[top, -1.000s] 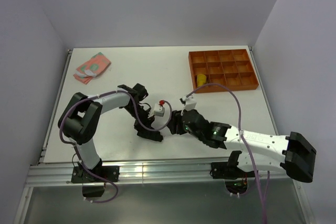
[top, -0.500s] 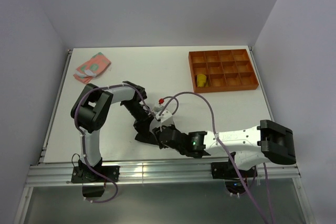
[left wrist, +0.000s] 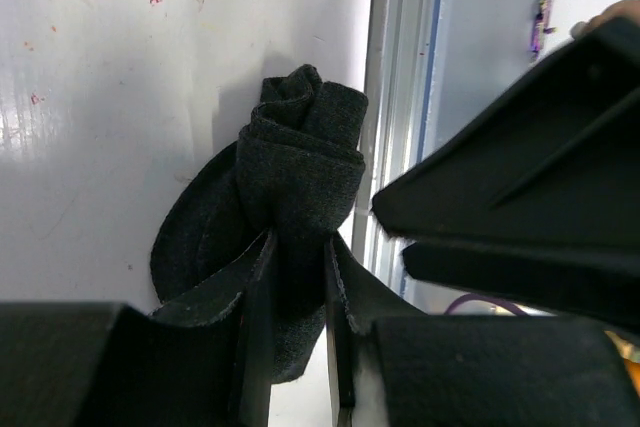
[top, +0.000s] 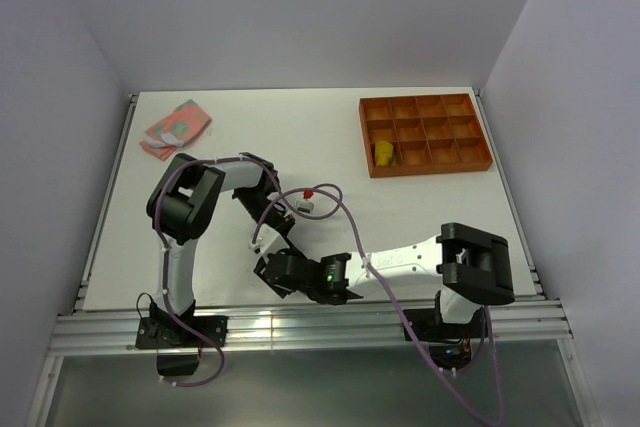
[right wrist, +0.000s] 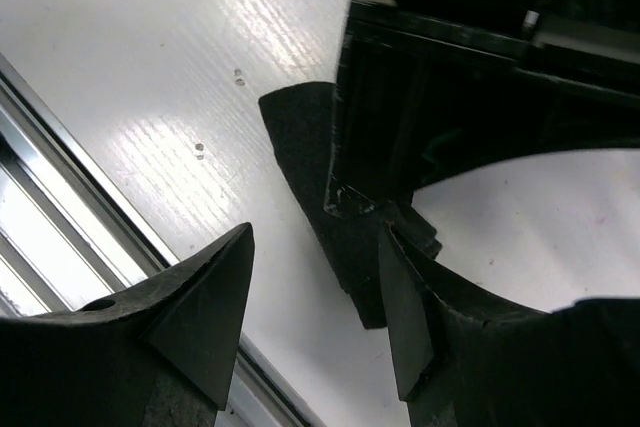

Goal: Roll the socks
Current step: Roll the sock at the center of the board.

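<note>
- Our left tool is clenched on the black sock, with both fingers pinching a fold of the fabric between them.
- The black sock is partly rolled. There's a bunched twist sticking out past the fingertips and a looser flap spread flat on the table beside it.
- It sits right at the near edge of the table, just beside the metal rail, roughly between the two arm bases.
- Our right tool is spread wide and holding nothing. In its own wrist view one fingertip is over bare table and the other is right up against the sock's edge, but we can't tell if it's actually touching.
- Both tools are crowded together over that one sock, with the right one coming in low from the rail side.
- The pink sock with green patches is lying in a loose heap at the far left of the table, well apart from the arms.
- The yellow sock is in the near-left corner compartment of the orange tray, at the far right.
</note>
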You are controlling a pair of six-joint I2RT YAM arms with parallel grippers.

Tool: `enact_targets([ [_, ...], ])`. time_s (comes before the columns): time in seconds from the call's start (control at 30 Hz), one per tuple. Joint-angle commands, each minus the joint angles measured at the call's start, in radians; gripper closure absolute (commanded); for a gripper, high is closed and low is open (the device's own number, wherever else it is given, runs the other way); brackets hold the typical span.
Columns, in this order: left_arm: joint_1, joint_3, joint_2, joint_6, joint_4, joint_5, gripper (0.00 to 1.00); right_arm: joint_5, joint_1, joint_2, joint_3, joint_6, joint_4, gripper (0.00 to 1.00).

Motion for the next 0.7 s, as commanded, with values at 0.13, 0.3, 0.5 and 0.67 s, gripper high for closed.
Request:
enact_targets([
  [0.13,0.004,0.036,0.058,0.062,-0.004,-0.053,1.0,-0.036,0.002,0.081,0.125,-0.097,-0.115,0.4],
  [0.3,0.006,0.049,0.083,0.065,-0.015,-0.05,1.0,-0.036,0.005,0.118,0.156,-0.114,-0.165,0.4],
  [0.5,0.006,0.066,0.107,0.068,-0.027,-0.047,1.0,-0.024,0.008,0.159,0.183,-0.118,-0.213,0.41],
  [0.67,0.007,0.093,0.133,0.077,-0.05,-0.052,0.99,-0.009,0.008,0.219,0.22,-0.127,-0.258,0.41],
])
